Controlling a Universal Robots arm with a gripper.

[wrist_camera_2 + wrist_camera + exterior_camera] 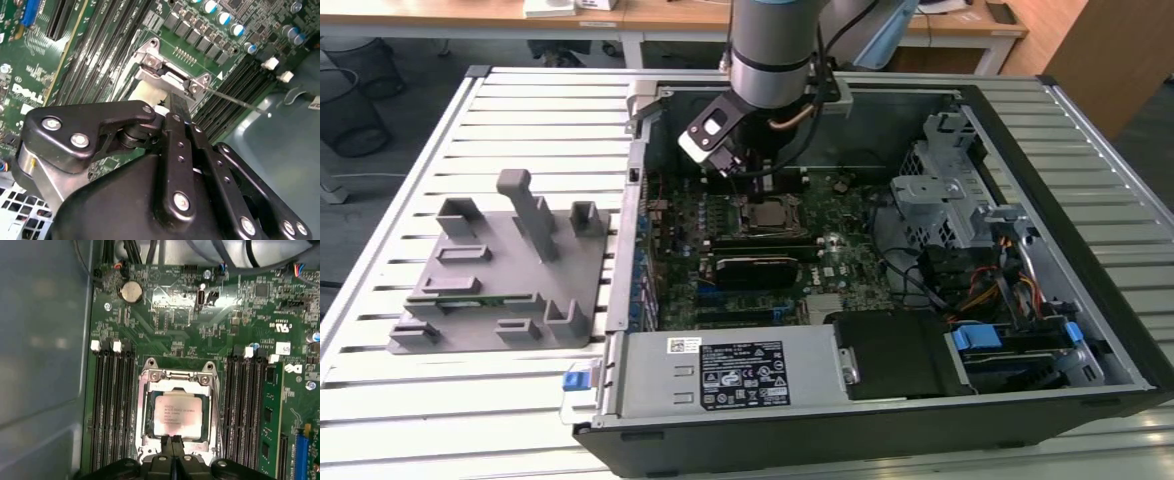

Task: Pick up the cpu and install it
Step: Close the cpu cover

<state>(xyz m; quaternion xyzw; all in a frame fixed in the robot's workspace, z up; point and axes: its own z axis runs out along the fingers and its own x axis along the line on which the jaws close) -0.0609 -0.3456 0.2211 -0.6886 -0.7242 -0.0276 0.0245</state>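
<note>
A computer case (1107, 330) lies open on the slatted table (534, 100), with the fixture block (494, 290) just beside it on the exterior view's left. Inside the case, the motherboard (841, 270) lies flat on the floor. The power supply (720, 375) sits along the case's near side, and the drive cage (947, 190) is at the exterior view's right. The cpu (177, 415) sits in the socket frame (145, 405), with 2 banks of memory slots (112, 405) flanking it, 1 on each side. The gripper (173, 442) hangs directly over the cpu's edge.
</note>
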